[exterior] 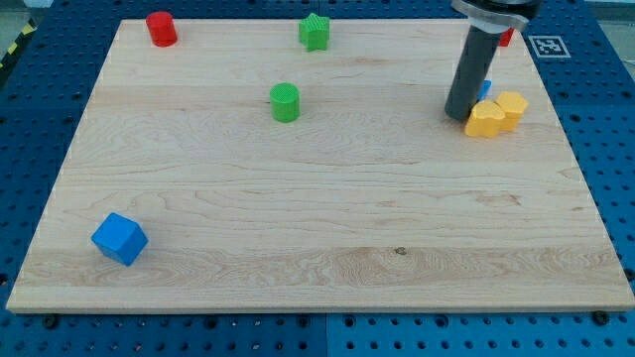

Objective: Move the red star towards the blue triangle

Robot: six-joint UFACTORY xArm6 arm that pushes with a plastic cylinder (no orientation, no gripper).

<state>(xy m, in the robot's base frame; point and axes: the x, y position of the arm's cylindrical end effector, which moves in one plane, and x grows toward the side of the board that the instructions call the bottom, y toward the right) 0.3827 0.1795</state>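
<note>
A small bit of a red block (pixel 507 39), its shape hidden, shows behind the rod near the view's top right. A sliver of a blue block (pixel 485 89), shape also hidden, shows at the rod's right edge. My tip (pixel 459 117) rests on the board just left of a yellow block (pixel 483 120) and below-left of the blue sliver. The rod covers most of the red and blue blocks.
A second yellow block (pixel 512 107) touches the first on its right. A red cylinder (pixel 161 28) is at the top left, a green star (pixel 315 32) at the top middle, a green cylinder (pixel 285 102) below it, and a blue cube (pixel 120 239) at the bottom left.
</note>
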